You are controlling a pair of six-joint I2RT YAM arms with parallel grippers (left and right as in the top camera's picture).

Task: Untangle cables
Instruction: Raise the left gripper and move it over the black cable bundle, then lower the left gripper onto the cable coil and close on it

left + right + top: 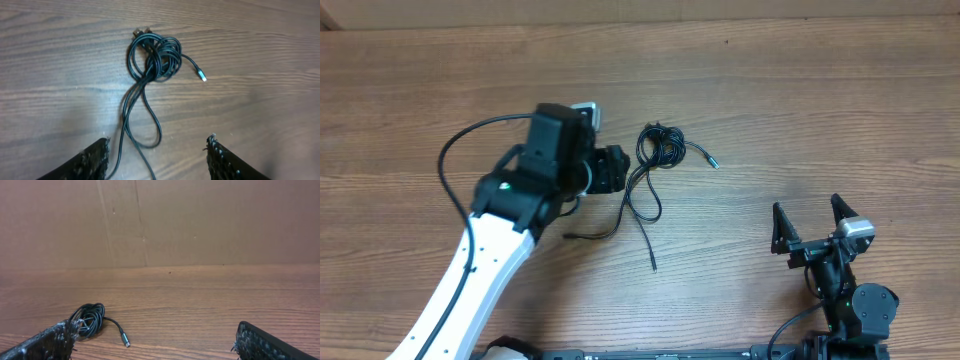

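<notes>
Apparently starting out: hovering left pincer [159,141], half open, empty, above near loop of the cables [157,62]; right pincer [807,205] gaping, empty. Next, probably gripping one strand, drawing it clear.

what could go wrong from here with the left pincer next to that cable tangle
1. The left pincer stands open by the loose loop; closing there may catch two strands together and tighten the knotted coil.
2. The right pincer sits well apart, open, so nothing pins the coil; a pull might drag it along whole.
</notes>
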